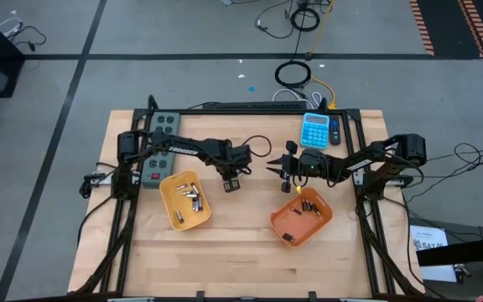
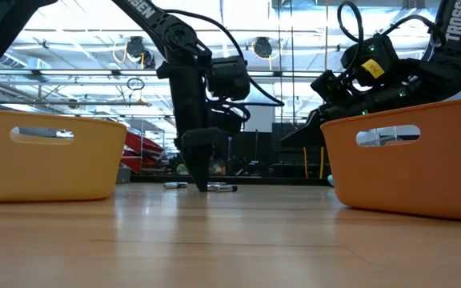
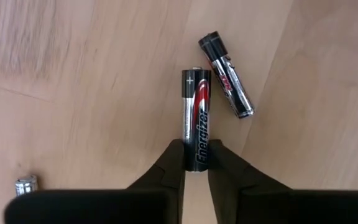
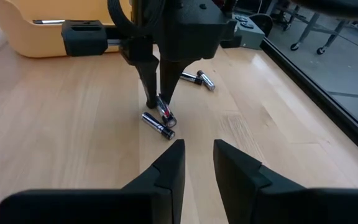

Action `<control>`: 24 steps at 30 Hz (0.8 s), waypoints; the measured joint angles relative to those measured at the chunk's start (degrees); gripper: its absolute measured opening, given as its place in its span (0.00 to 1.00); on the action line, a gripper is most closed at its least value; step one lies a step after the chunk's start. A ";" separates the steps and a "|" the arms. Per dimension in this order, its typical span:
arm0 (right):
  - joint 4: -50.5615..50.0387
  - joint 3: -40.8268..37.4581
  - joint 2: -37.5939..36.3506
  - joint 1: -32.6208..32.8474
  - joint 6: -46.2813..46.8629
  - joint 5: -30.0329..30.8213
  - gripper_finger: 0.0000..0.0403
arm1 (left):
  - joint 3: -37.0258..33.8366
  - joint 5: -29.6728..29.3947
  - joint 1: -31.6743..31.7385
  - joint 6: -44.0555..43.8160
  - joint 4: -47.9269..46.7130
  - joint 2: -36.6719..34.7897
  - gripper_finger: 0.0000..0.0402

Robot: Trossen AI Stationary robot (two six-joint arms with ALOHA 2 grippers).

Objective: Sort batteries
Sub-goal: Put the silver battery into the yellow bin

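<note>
A black-and-red battery (image 3: 196, 112) lies on the wooden table between the two trays, and my left gripper (image 3: 196, 163) is shut on it, pointing down. A second dark battery (image 3: 225, 74) lies just beside it, and a silvery one (image 3: 25, 185) a little farther off. More loose batteries (image 4: 197, 78) lie beyond the left arm. My right gripper (image 4: 197, 158) hovers open to the right of them, over bare wood, with nothing between its fingers. The yellow tray (image 1: 171, 186) holds silvery batteries. The orange tray (image 1: 285, 211) holds dark ones. My left gripper pinches the battery's two long sides near its unmarked end (image 3: 196, 149), opposite the plus end, between its two fingers. The fingers (image 4: 151, 93) come from above, pointing down, and stand across the battery. The battery lies flat on the table.
A blue calculator (image 1: 314, 128) and a grey power strip (image 1: 162, 138) stand along the far edge. The yellow tray sits at the left front of the loose batteries, the orange tray at the right front. Bare wood stretches toward the near edge.
</note>
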 joint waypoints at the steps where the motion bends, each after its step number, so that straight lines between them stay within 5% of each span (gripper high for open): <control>1: 0.00 0.00 0.00 0.00 0.00 0.00 0.19 | 0.00 0.00 0.00 0.02 -0.02 0.22 0.12; 12: 0.01 0.00 0.00 0.00 -0.04 0.02 0.19 | 0.39 -1.25 0.17 0.75 -0.87 -1.23 0.12; 18: 0.02 0.00 0.00 0.00 -0.04 0.02 0.19 | 1.14 -5.65 1.77 -0.04 -6.85 -8.37 0.12; 20: 0.00 0.00 0.00 0.00 -0.04 0.34 0.19 | 1.11 -2.93 2.05 -1.60 -11.69 -11.08 0.12; 24: -0.01 0.00 0.00 0.00 -0.02 0.37 0.19 | 0.91 14.85 2.10 -9.59 -21.95 -16.84 0.12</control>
